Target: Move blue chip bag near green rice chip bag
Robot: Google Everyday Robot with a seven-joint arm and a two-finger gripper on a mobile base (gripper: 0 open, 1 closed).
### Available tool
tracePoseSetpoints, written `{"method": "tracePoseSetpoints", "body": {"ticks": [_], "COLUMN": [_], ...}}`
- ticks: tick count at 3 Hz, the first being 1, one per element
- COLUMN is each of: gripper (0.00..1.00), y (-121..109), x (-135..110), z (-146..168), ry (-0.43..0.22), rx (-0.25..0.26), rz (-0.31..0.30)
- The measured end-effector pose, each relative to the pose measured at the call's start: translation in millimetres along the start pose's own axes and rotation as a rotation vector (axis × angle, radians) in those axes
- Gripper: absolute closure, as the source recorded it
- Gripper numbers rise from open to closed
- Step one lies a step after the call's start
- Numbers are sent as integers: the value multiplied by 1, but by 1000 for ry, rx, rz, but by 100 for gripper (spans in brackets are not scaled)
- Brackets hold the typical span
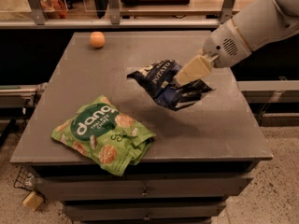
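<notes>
The blue chip bag (168,84) is a crinkled navy bag with white lettering. It hangs above the middle of the grey table (219,129), casting a shadow beneath. My gripper (183,78) comes in from the upper right on a white arm and is shut on the bag's upper right part. The green rice chip bag (103,133) lies flat near the table's front left, "dang" circle facing up. The blue bag is a short way up and right of the green bag, not touching it.
An orange ball (97,39) sits at the table's far left corner. Drawers run under the table front. A metal-framed shelf stands behind the table. A small pale block (32,200) lies on the floor at lower left.
</notes>
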State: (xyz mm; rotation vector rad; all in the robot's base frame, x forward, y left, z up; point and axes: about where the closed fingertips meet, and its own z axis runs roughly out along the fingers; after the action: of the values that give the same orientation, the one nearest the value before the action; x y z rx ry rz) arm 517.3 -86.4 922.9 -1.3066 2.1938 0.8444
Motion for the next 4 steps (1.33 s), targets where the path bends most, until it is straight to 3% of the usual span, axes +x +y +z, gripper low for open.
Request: {"method": "tracePoseSetpoints", "body": {"ticks": [1,2,4], "gripper": [78,47,2], "y": [25,39,46], "x": [-3,-11,-23], "z": [23,39,51], "ry": [-4,-24,-44], "rx": [-73,-110,-124], "rz": [-8,-8,-10]}}
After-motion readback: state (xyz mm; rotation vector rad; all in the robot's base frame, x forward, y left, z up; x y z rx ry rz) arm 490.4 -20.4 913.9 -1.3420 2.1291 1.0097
